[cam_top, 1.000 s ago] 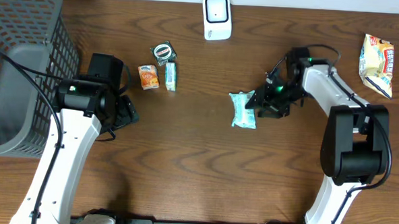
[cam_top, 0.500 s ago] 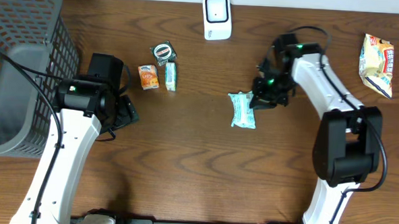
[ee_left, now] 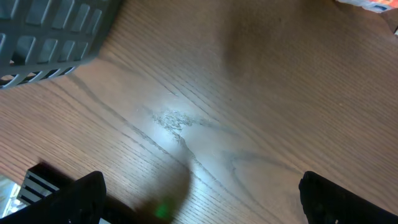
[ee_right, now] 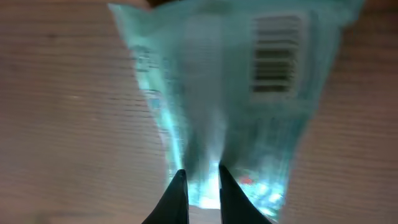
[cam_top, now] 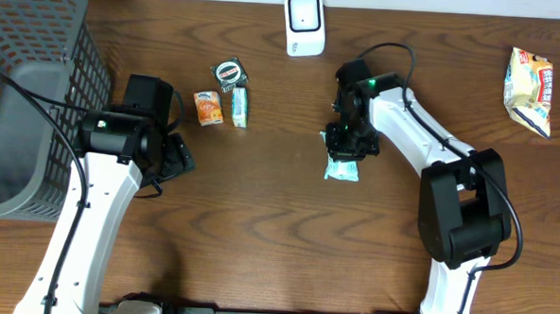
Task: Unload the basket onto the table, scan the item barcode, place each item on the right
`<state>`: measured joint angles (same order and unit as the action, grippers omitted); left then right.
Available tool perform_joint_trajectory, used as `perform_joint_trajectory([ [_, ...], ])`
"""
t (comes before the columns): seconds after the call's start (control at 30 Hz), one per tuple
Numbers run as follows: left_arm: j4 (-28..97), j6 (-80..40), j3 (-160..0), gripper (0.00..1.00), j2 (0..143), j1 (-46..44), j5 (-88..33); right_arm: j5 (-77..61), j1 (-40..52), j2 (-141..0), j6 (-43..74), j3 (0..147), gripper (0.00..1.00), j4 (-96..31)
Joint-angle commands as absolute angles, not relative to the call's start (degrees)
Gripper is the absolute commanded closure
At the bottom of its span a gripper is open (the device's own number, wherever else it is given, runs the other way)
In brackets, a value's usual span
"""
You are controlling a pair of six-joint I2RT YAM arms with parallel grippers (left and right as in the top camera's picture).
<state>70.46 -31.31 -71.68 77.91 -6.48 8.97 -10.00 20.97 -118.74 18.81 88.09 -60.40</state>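
1. The packet (cam_top: 342, 168) lies centre of the tabletop (cam_top: 258, 232), barcode (ee_right: 273, 53) up.
2. Our right end effector (ee_right: 200, 172) hovers above it, nearly closed; the left end effector (ee_left: 202, 196) gapes empty.
3. We judge it light and soft.

From above the light is bright and even, the picture is sharp, and the shadows on the counter (cam_top: 258, 222) are soft and weak. In the left wrist view a pale spot of glare lies on the wood, with a small green glow near the lower edge. The basket (ee_left: 50, 31) in the corner is in focus. The right wrist view is strongly blurred: the teal packet (ee_right: 217, 93) looks smeared, and its barcode (ee_right: 273, 59) is only just recognisable.
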Motion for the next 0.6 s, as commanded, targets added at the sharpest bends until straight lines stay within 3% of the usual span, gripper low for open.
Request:
perform_joint_trajectory([
  [0.0, 70.61, -31.62, -71.46, 0.02, 77.97, -6.28, 9.52, -4.19, 20.8, -117.89, 21.47, 87.15, 0.89, -61.34],
  [0.3, 70.61, -31.59, -71.46, 0.02, 77.97, -6.28, 9.52, 2.2, 16.69, -117.86, 22.87, 90.94, 0.64, -62.54],
  [0.57, 70.61, -31.62, -71.46, 0.03, 77.97, -6.28, 9.52, -8.82, 12.97, -117.86, 20.47, 100.77, 0.63, -72.82],
])
